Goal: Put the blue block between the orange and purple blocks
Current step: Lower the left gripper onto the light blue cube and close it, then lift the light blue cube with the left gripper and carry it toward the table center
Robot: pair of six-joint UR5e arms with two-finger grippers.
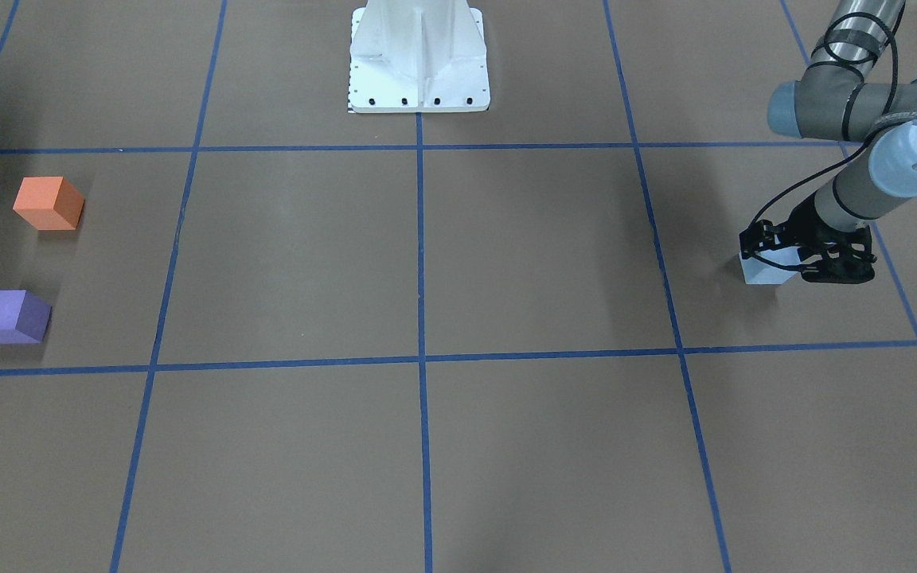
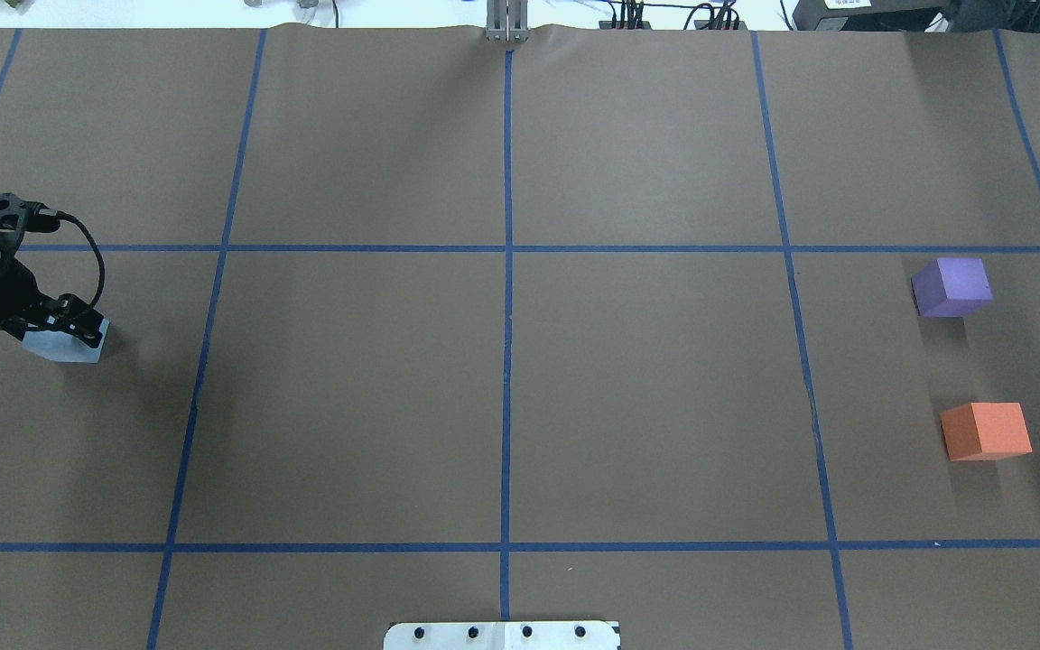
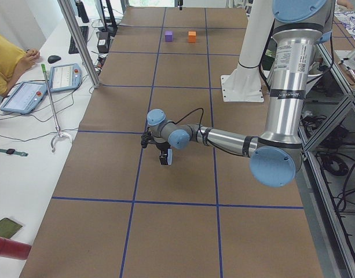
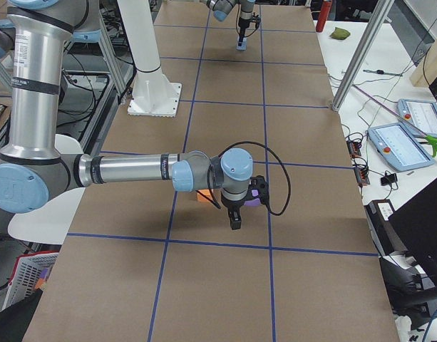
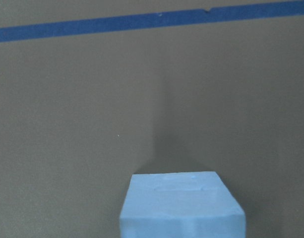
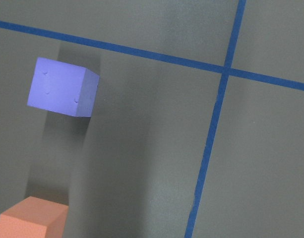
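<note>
Left end of table [image 2: 646, 397], working outward. Blue block [image 1: 762, 274] sits in the outermost grid square on the robot's left, flat on the brown surface as far as the fixed views show. Left fingers [image 2: 87, 331] are down at it, black tips over its top and flanks, block directly beneath the wrist; left wrist view shows only the block's pale top face at bottom centre, no tips in frame. They are not pinching it, merely set around it. Blue tape lines [image 2: 508, 361] cross the wide stretch of table beyond. Far right end: orange block [image 2: 987, 431] nearer the robot's side, purple block [image 2: 951, 285] beyond it, the two apart with bare brown between them. Right fingers [image 4: 234, 219] hang pointing down just by that pair, seen only from the right-end camera; they are spread, not pressed together. Blue block lies well apart from both.
</note>
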